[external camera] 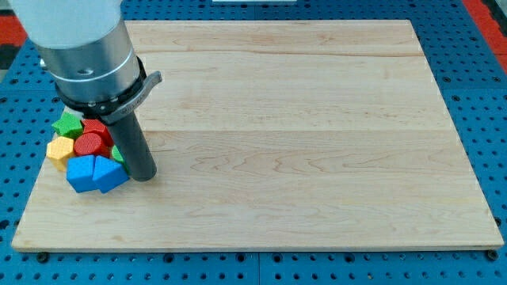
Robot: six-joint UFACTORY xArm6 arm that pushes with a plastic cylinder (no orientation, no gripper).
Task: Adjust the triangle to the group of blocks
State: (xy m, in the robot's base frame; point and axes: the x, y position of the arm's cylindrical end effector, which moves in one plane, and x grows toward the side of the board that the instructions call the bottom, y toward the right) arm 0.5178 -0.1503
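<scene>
While my tip (143,176) touches the blue triangle (108,174) (no fingers here), blocks cluster left.

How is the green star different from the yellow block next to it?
The green star has pointed arms, while the yellow block looks like a flat-sided hexagon. The green star sits nearer the view's top; the yellow block lies below it, at the cluster's left edge. Both are small, lie flat on the wooden board, and belong to one tight group. My tip is right of that group.
</scene>
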